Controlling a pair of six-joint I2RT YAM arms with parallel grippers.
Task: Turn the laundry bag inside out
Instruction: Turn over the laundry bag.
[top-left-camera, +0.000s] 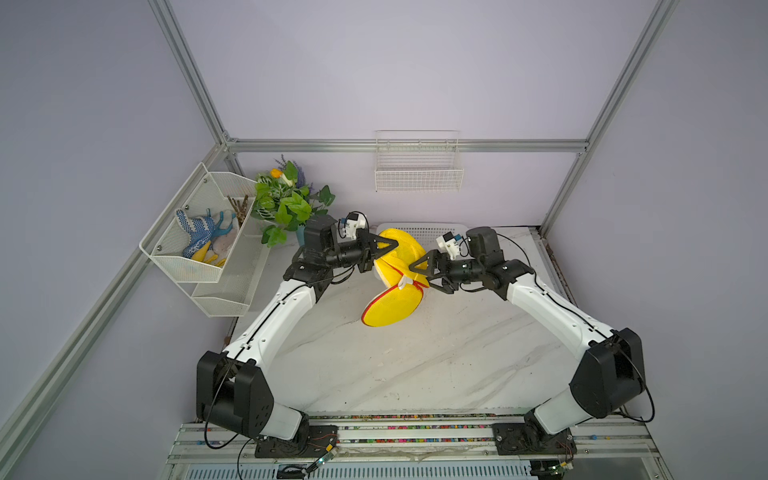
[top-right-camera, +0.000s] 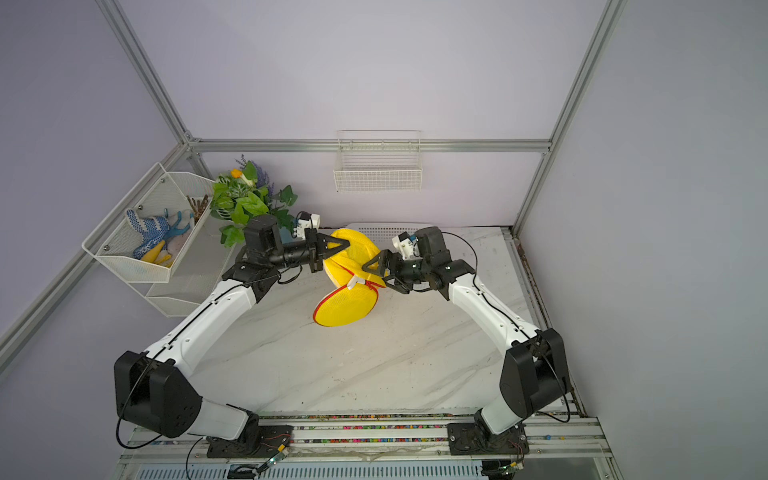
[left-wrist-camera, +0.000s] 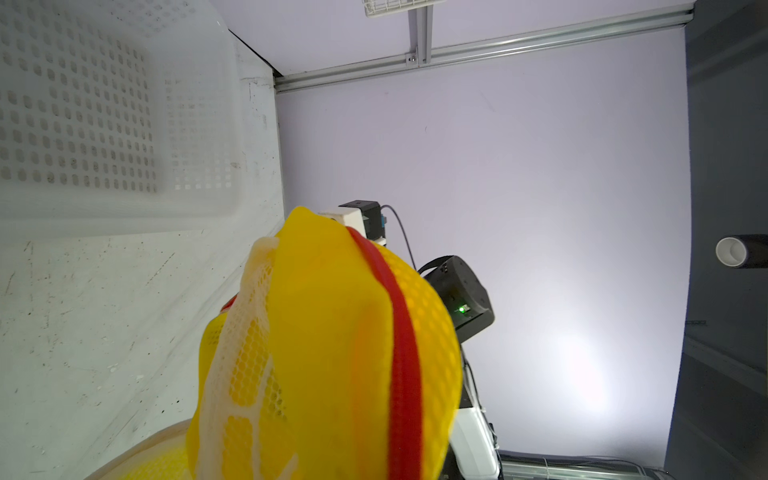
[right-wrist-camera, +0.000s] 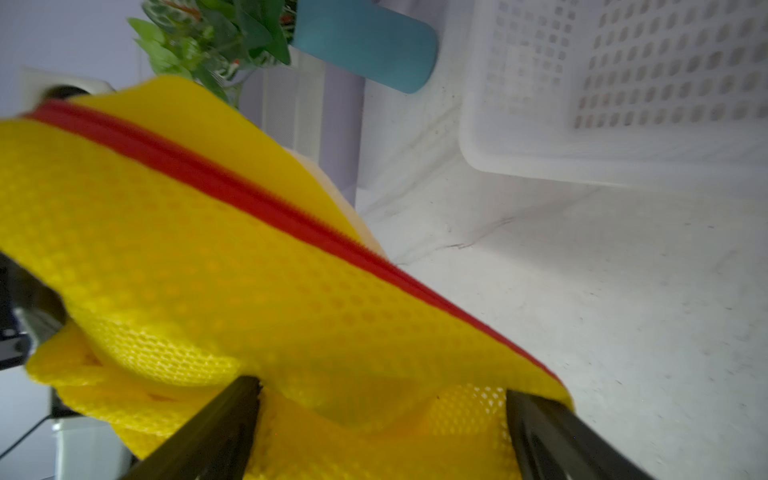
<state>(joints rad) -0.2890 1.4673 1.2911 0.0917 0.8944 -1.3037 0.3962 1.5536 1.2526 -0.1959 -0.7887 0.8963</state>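
The laundry bag (top-left-camera: 392, 305) (top-right-camera: 347, 307), bright yellow mesh with red zipper trim and a small white tab (top-left-camera: 402, 284), hangs lifted and twisted between both arms at the back of the table. Its lower round panel dips toward the marble. My left gripper (top-left-camera: 392, 245) (top-right-camera: 345, 245) is shut on the bag's upper fold. In the left wrist view the bag (left-wrist-camera: 332, 353) hides the jaws. My right gripper (top-left-camera: 412, 268) (top-right-camera: 365, 268) (right-wrist-camera: 382, 395) stands open, fingers (right-wrist-camera: 224, 419) wide apart, with loose mesh (right-wrist-camera: 208, 270) lying between them.
A white perforated basket (top-left-camera: 432, 230) (right-wrist-camera: 623, 83) stands right behind the bag. A plant in a blue vase (top-left-camera: 286, 203) is at the back left, beside a wire shelf (top-left-camera: 199, 257) holding gloves. A wire basket (top-left-camera: 417, 166) hangs on the back wall. The marble table (top-left-camera: 395, 365) stretches toward the front.
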